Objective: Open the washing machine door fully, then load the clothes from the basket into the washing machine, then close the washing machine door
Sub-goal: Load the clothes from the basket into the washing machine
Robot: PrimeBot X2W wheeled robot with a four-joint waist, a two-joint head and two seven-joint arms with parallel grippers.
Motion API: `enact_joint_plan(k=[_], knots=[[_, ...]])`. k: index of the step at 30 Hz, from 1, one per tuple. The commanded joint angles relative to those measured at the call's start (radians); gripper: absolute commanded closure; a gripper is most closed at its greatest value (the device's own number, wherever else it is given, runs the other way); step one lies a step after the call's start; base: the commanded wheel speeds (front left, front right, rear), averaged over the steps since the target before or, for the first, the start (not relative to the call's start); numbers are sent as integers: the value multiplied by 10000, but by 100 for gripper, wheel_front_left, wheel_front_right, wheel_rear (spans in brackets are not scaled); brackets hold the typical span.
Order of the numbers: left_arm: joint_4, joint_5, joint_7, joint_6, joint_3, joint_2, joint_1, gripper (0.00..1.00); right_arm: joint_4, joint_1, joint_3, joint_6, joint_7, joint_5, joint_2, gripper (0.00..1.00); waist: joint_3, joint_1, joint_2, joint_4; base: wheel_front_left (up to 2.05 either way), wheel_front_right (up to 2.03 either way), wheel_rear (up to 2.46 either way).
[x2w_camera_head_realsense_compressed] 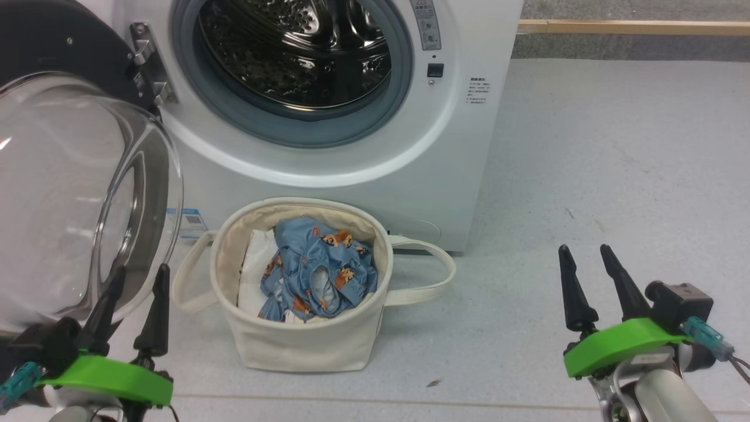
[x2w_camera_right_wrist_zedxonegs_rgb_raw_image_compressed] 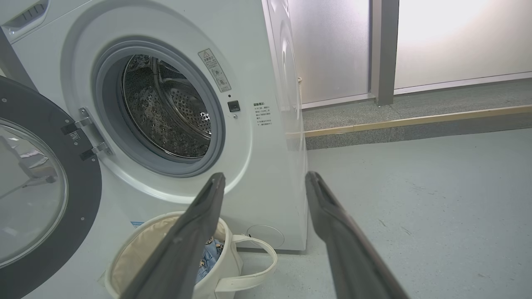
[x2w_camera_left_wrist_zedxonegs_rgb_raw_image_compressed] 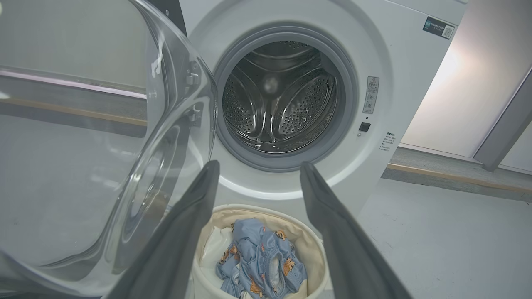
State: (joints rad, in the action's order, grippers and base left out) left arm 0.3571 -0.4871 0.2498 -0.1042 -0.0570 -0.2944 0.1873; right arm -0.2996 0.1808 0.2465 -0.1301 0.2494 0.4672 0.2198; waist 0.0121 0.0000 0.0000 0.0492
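Head view downward, low wrist views forward, sharing washing machine [x2w_camera_head_realsense_compressed: 363, 170], basket [x2w_camera_head_realsense_compressed: 304, 346]

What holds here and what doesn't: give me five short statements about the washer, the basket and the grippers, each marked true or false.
1. The washing machine door stands open. True.
2. The clothes lie on the floor. False: they lie in the basket.
3. The basket stands before the washing machine. True.
4. The left gripper grips the clothes. False: it is open, holding nothing.
5. The right gripper is shut. False: it is open.
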Motion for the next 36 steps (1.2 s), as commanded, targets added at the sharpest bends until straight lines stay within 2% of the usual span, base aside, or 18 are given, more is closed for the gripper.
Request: enact_joint_plan(k=[1, 21, 36], knots=[[-249, -88, 115, 59, 330, -401, 403, 0, 263, 364, 163, -6, 124, 27, 83, 0, -8, 0, 0, -10, 104, -62, -42], [15, -165, 118, 160, 454, -472, 467, 0, 256, 387, 171, -6, 124, 24, 79, 0, -22, 0, 0, -93, 118, -76, -42], [91, -149, 119, 315, 630, -492, 498, 0, 251, 380, 186, -6, 124, 26, 43, 0, -43, 0, 0, -191, 150, -175, 25]])
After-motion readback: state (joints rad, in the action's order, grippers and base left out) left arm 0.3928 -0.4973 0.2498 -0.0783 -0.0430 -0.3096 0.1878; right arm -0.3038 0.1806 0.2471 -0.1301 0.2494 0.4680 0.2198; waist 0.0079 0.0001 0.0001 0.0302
